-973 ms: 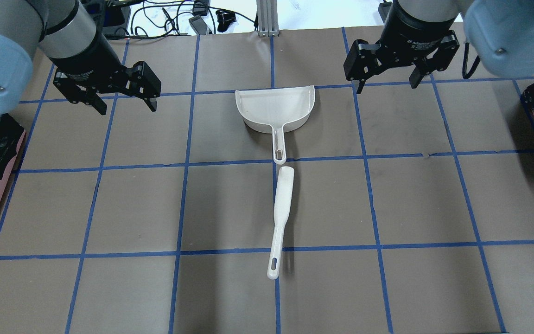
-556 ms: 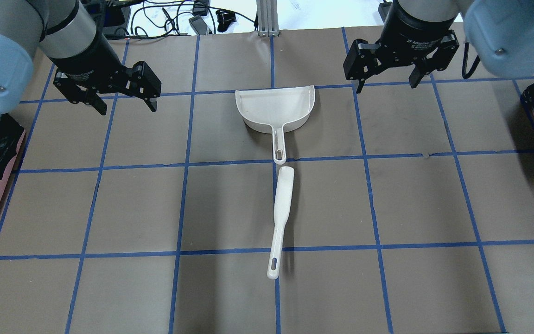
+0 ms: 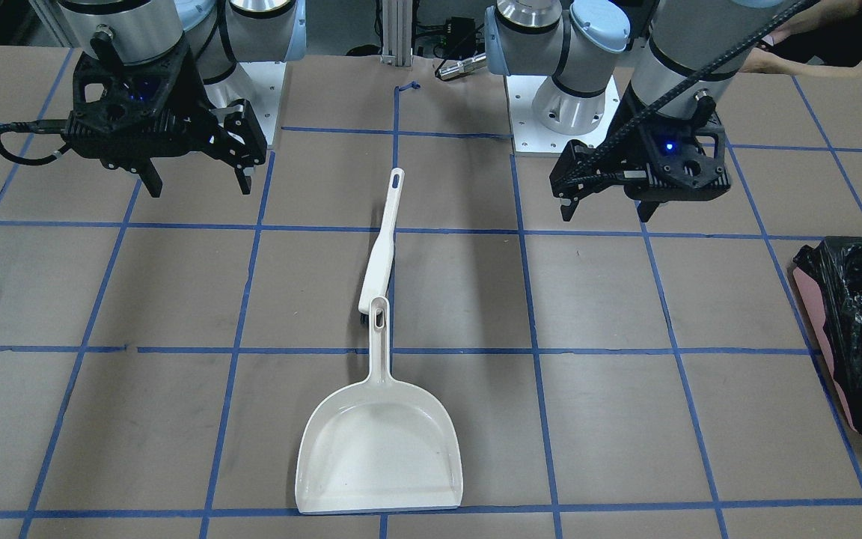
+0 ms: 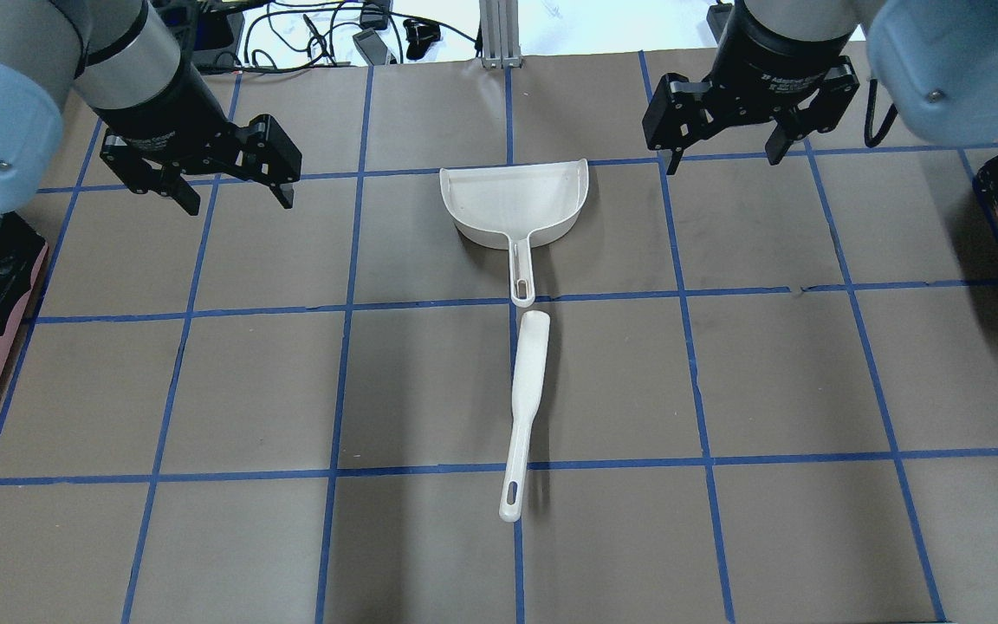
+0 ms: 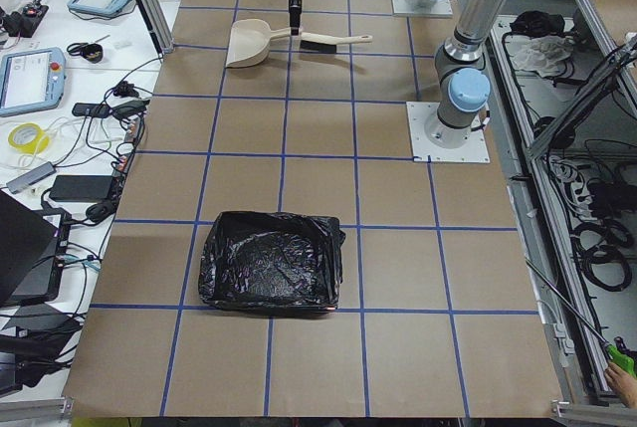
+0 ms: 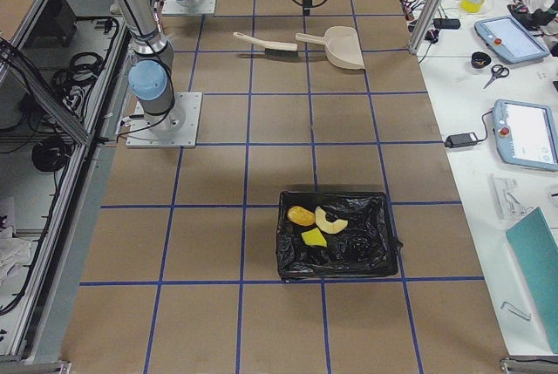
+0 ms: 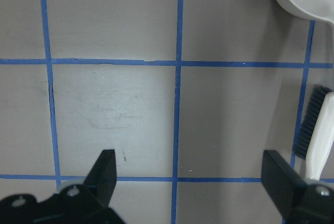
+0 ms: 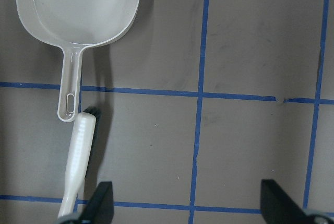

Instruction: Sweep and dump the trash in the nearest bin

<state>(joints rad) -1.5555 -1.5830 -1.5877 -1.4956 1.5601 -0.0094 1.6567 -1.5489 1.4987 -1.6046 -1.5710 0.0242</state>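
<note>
Though cropped overhead, the bin (image 6: 377, 254) is seen holding three trash scraps (image 6: 321, 222); left hand (image 4: 237, 204) and right hand (image 4: 726, 163) are held apart.

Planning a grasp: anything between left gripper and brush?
Nothing: left wrist view shows only bare taped table between left gripper and brush.

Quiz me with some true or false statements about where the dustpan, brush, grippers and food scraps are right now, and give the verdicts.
1. The white dustpan is empty. True.
2. The left gripper holds the brush. False: its jaws are open and empty; the brush lies on the table.
3. The food scraps lie in the black-lined bin. True.
4. The brush head sits inside the dustpan. False: it lies on the table by the tip of the dustpan's handle.
5. The right gripper is open and empty. True.
</note>
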